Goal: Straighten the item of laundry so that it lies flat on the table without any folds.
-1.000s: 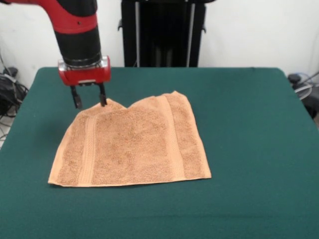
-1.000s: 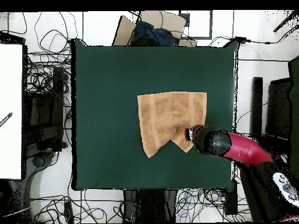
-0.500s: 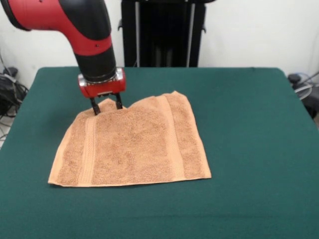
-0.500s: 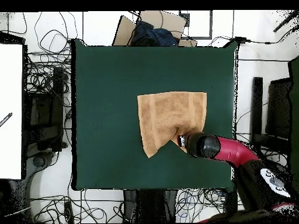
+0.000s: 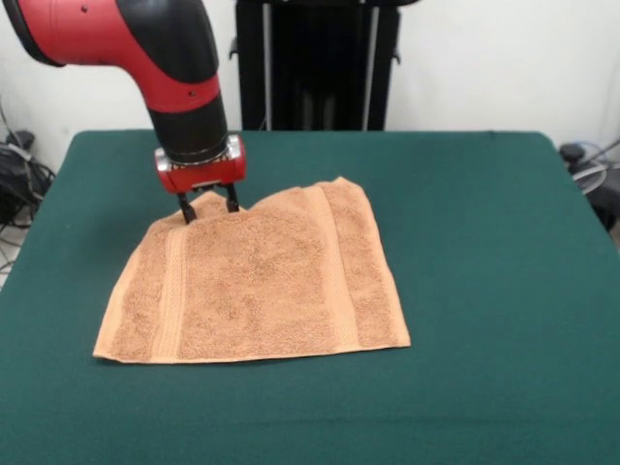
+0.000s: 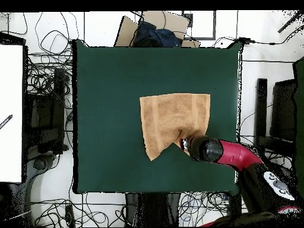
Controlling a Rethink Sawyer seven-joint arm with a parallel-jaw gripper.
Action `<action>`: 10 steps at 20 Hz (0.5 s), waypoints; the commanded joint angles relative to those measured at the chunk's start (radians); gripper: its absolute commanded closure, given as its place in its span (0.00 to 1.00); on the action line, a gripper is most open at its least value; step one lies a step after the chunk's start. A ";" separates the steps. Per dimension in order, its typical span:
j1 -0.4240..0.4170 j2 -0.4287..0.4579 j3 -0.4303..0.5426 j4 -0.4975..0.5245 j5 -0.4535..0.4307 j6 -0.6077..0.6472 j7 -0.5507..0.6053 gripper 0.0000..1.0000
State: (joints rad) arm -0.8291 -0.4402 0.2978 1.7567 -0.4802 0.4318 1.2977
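Observation:
The orange-tan towel (image 5: 262,281) lies spread on the green table (image 5: 484,242), left of centre. Its near and side edges lie flat. Its far edge is uneven, with two raised peaks and a dip between them. My gripper (image 5: 208,207) is open, with its fingers (image 5: 186,211) apart and down on the towel's far-left peak. In the overhead view the towel (image 6: 169,116) shows a V-shaped notch on its lower edge, and the gripper (image 6: 185,144) sits at the notch's right flap.
The black pedestal (image 5: 315,63) stands behind the table's far edge. Cables (image 5: 15,174) lie off the table's left side. In the overhead view a white board (image 6: 10,113) stands at the left and a cardboard box (image 6: 154,27) at the top.
The gripper has moved from beyond the towel's far-left corner, right and down onto the far edge. It has barely moved in the last half second.

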 commanded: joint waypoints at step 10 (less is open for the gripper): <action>0.003 0.047 0.015 -0.075 -0.105 -0.107 0.024 0.00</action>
State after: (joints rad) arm -0.8313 -0.4401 0.2991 1.7569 -0.4903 0.4252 1.2977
